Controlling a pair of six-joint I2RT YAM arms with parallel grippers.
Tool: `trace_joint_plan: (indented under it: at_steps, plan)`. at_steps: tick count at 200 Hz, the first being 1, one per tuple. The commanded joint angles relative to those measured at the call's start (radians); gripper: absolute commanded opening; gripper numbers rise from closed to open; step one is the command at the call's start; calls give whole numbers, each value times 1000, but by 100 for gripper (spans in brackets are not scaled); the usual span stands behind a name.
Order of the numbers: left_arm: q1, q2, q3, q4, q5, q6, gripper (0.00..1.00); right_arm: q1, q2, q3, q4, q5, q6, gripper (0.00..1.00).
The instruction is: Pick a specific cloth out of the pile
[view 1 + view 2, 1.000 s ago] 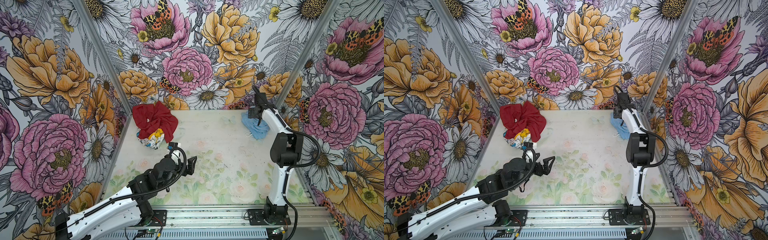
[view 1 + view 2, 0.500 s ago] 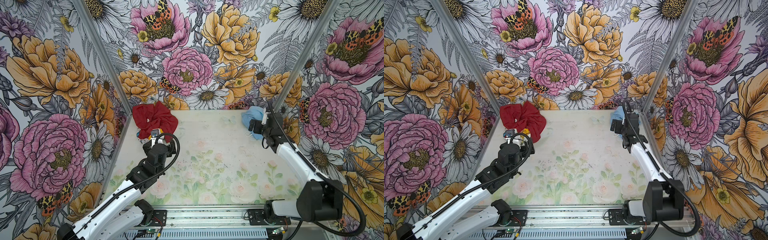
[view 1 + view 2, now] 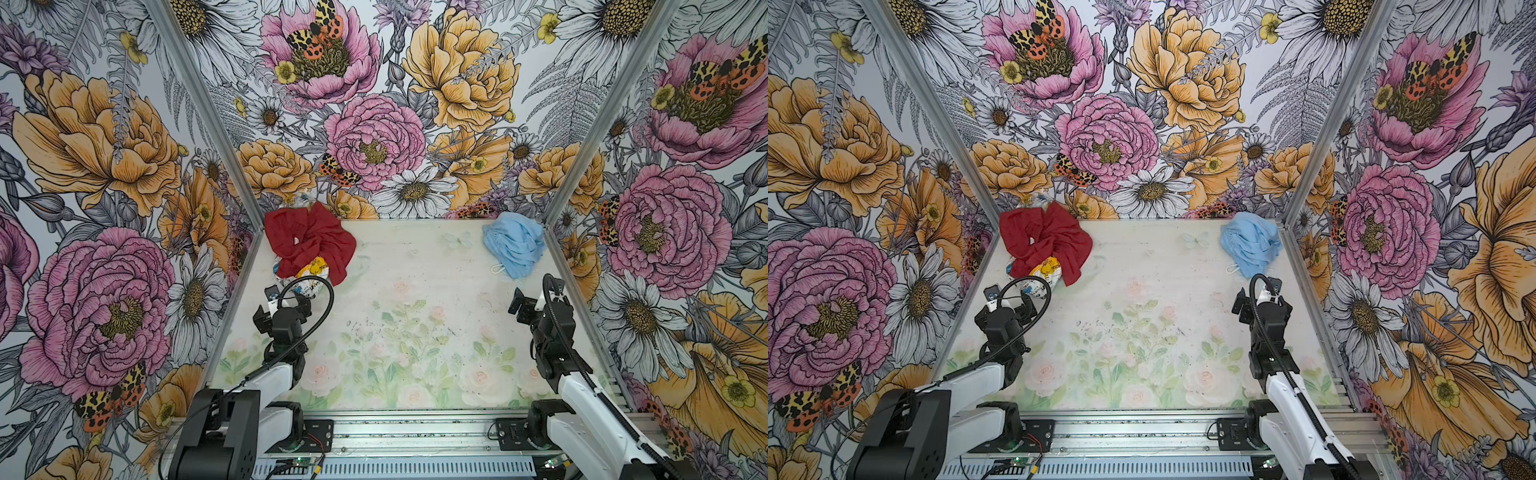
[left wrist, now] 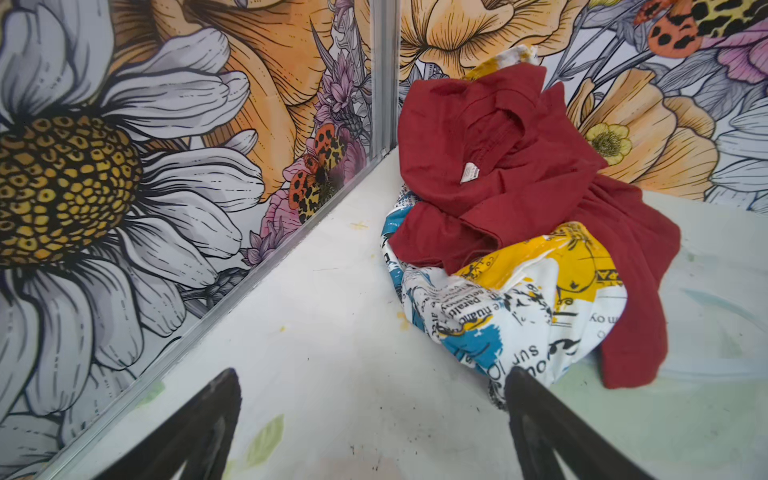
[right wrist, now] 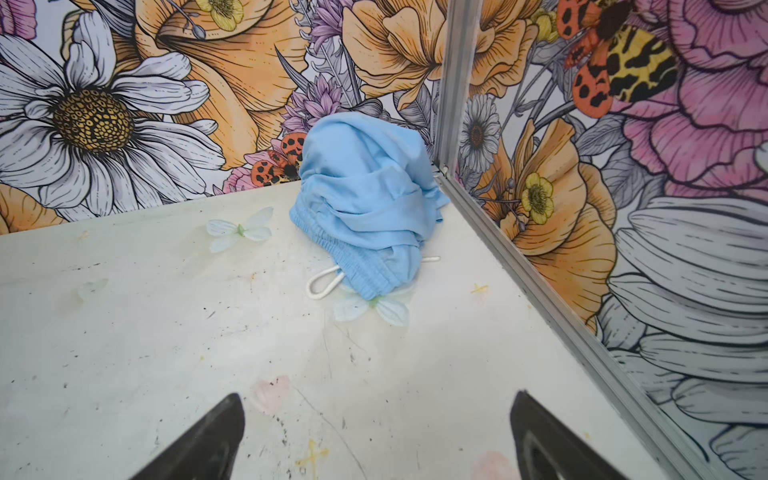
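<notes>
Lying apart from the pile (image 3: 309,243), the cloth (image 5: 365,208) looks sorted; left gripper (image 4: 372,374) and right gripper (image 5: 377,397) gape empty, needing only retreat.

Only readable stuff is on the white printed cloth (image 4: 515,316) sticking out from under the pile (image 4: 540,199), seen in the left wrist view. It's newspaper-style black lettering, upside down and crumpled. I can make out "sur", plus something like "paralit" and "nuanc"; the rest is just fragments. The red cloth (image 4: 498,137) has a small white tag (image 4: 469,172), but the print's way too tiny to read.
</notes>
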Motion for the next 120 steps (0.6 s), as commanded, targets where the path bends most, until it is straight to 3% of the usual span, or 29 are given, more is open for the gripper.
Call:
trace_joint_plan:
  at_steps: [1, 18, 43, 56, 78, 109, 120]
  plan:
    - [13, 86, 60, 191, 158, 13, 99, -4, -6, -36, 40, 10, 35, 99]
    - [15, 160, 96, 193, 202, 53, 99, 0, 22, -58, 71, -35, 31, 98]
    - [2, 398, 42, 591, 216, 86, 99, 2, 66, -63, 151, -65, 14, 98]
    - [-2, 325, 24, 496, 195, 71, 99, 0, 104, -84, 267, -38, 9, 99]
    - [-11, 359, 59, 494, 195, 87, 99, 0, 247, -73, 439, 2, -48, 99]
    - [-25, 337, 176, 236, 186, 104, 99, 0, 509, -48, 783, -72, -138, 99]
    - [-8, 338, 165, 254, 217, 91, 99, 0, 588, -45, 860, -73, -149, 99]
